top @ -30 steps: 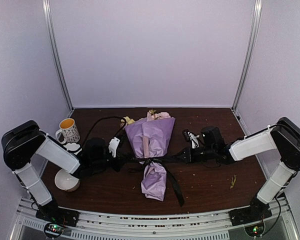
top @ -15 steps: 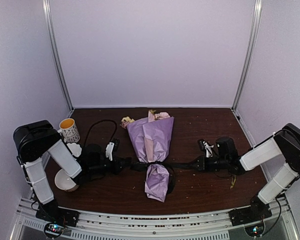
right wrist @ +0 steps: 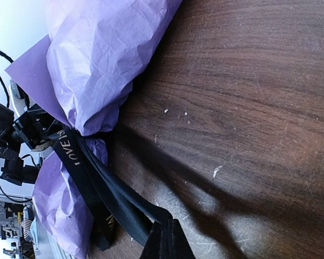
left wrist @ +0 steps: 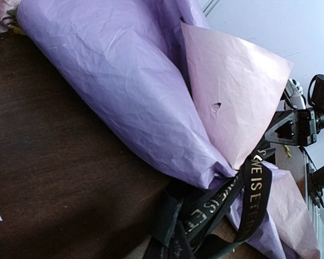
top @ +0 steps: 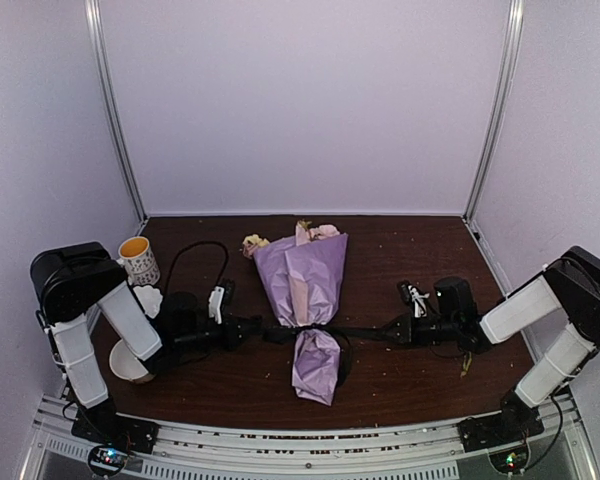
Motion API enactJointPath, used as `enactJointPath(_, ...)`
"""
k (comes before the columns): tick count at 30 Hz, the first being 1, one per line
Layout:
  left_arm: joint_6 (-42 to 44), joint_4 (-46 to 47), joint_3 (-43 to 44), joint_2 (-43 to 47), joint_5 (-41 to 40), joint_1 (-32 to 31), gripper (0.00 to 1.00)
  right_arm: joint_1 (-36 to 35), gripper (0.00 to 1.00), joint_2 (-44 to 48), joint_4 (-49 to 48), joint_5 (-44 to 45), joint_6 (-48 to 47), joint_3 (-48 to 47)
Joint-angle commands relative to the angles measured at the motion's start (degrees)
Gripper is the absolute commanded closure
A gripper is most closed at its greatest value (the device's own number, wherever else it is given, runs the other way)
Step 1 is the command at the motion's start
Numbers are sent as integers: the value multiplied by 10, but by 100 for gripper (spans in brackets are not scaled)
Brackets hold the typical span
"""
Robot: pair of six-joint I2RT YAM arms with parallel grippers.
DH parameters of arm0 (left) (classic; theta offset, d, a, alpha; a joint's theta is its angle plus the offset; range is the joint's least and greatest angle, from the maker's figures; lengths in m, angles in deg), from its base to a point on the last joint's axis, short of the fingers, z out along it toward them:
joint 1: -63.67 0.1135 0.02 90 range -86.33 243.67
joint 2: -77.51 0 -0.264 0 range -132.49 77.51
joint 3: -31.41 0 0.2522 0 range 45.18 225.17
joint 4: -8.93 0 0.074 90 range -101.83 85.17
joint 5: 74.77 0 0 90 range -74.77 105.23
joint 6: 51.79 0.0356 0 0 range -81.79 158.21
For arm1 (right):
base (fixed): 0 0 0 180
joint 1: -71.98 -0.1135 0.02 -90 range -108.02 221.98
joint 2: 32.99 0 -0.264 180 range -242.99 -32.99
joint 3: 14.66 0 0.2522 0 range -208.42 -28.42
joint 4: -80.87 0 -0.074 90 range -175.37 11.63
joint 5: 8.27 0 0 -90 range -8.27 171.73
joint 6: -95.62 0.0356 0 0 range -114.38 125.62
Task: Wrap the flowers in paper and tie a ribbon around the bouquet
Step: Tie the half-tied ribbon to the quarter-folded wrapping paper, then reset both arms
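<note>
Pinching the ribbon tight with closed left hand, left of the bouquet. Same with closed right hand, right of it.

flowers mostly hidden inside paper, ribbon stretched out to both sides

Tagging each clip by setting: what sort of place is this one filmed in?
Most likely a lab test booth, not a flower shop: pale walls on metal posts enclose a brown table, with robot arms bolted at its near edge.

lilac crinkled paper, black ribbon with pale lettering, dark brown wood-grain table.
</note>
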Motion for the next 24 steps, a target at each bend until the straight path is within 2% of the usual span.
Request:
enactJointPath(1,14,-46,-28,-13,-77,36,100,37,100,1,67,90,0,21)
enactJointPath(2,17,-43,-27,-12,-67,36,100,37,100,10,77,90,-3,16)
enactJointPath(3,20,-32,-27,-8,-54,36,100,37,94,25,95,90,-8,11)
enactJointPath(4,21,-20,-27,-1,-42,36,100,36,80,46,119,96,-15,4)
enactJointPath(5,20,-25,-26,11,-37,36,90,36,67,71,147,107,-29,-5)
enactJointPath(6,25,-46,-22,30,-40,35,73,36,50,102,180,121,-40,-13)
enactJointPath(7,37,-86,-16,51,-48,35,58,36,26,133,209,134,-51,-21)
enactJointPath(8,51,-136,-6,80,-60,33,49,36,4,169,244,150,-64,-30)
enactJointPath(10,94,-276,24,141,-114,17,39,37,0,239,311,193,-84,-54)
enactJointPath(14,143,-502,90,240,-277,-22,31,39,0,357,418,269,-135,-109)
enactJointPath(19,176,-630,150,348,-359,-29,29,42,0,402,506,331,-206,-196)
enactJointPath(24,234,-711,208,413,-464,-31,29,49,0,414,534,366,-249,-253)
